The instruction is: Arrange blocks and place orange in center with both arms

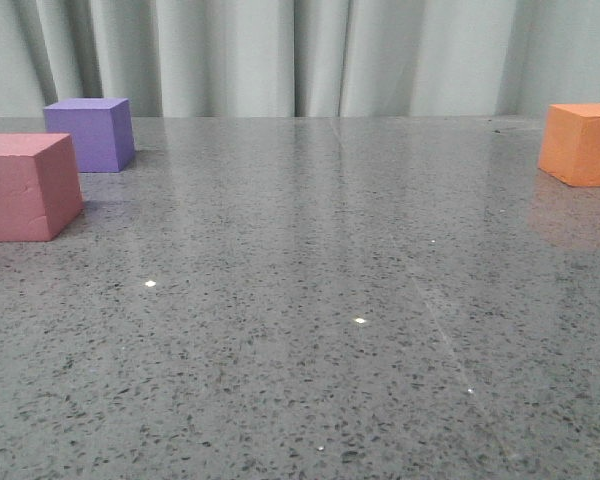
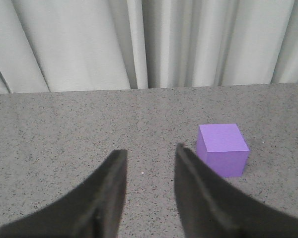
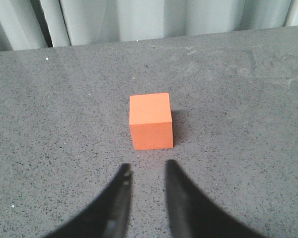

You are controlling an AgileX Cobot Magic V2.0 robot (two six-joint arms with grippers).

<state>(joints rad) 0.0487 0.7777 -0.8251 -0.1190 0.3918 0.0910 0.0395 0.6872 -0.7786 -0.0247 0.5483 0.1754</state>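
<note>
In the front view a pink-red cube sits at the left edge, a purple cube just behind it, and the orange cube at the far right. Neither gripper shows in that view. In the left wrist view my left gripper is open and empty, with the purple cube on the table beside one fingertip, apart from it. In the right wrist view my right gripper is open and empty, with the orange cube a short way ahead of the fingertips.
The cubes rest on a grey speckled stone tabletop. A pale pleated curtain hangs behind the table's far edge. No other objects show on the table.
</note>
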